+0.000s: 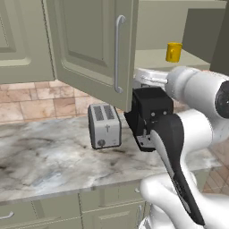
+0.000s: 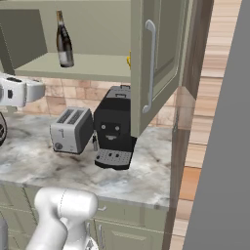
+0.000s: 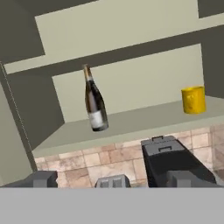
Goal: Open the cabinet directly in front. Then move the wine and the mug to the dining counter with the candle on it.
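Left base view: cabinet (image 1: 89, 44) door swung wide; mug (image 1: 173, 52) on the open shelf, far right. A toaster (image 1: 104, 125) stands on the marble worktop (image 1: 40, 165), tiled wall behind.
Right base view: wine (image 2: 63, 41) upright at the shelf's left; mug mostly hidden behind the right door. Coffee machine (image 2: 114, 128) below, beside the toaster.
Hand view: gripper (image 3: 113, 179) spread wide, empty, about level with the shelf. Bottle left, mug right, well apart.
Approach: rise level with the bottle's body, straddle it squarely, avoid tipping.
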{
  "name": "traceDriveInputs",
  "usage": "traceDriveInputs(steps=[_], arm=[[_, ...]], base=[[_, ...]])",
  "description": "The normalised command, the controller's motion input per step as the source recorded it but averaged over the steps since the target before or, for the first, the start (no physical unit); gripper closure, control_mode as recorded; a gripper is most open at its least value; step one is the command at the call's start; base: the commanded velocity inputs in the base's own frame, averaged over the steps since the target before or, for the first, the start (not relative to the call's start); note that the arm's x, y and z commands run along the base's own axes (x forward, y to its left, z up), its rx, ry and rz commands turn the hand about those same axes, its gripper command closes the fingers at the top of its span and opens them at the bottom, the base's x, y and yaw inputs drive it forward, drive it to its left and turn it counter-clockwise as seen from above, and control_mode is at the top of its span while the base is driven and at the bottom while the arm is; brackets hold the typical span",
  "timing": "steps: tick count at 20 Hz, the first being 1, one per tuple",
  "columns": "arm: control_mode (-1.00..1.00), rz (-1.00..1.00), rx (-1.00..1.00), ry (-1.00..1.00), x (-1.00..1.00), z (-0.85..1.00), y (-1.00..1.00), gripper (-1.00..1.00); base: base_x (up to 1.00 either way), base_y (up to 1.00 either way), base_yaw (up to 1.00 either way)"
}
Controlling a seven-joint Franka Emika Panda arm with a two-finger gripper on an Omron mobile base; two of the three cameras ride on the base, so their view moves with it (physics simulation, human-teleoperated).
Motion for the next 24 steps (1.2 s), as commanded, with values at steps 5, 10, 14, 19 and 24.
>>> traceDriveInputs(steps=[5,10,14,19,24], arm=[[-1.00,0.26,0.07,0.21,0.60,-0.04,0.04,-1.00],[-1.00,0.32,0.03,0.10,0.29,-0.18,0.01,-1.00],[-1.00,0.25,0.00,0.00,0.24,-0.23,0.00,-1.00],[-1.00,0.19,0.00,0.02,0.16,-0.17,0.04,-1.00],[-1.00,0.00,0.00,0.08,0.55,-0.03,0.00,-1.00]], base=[[0.00,0.00,0.00],[0.00,0.00,0.00],[0.00,0.00,0.00],[0.00,0.00,0.00],[0.00,0.00,0.00]])
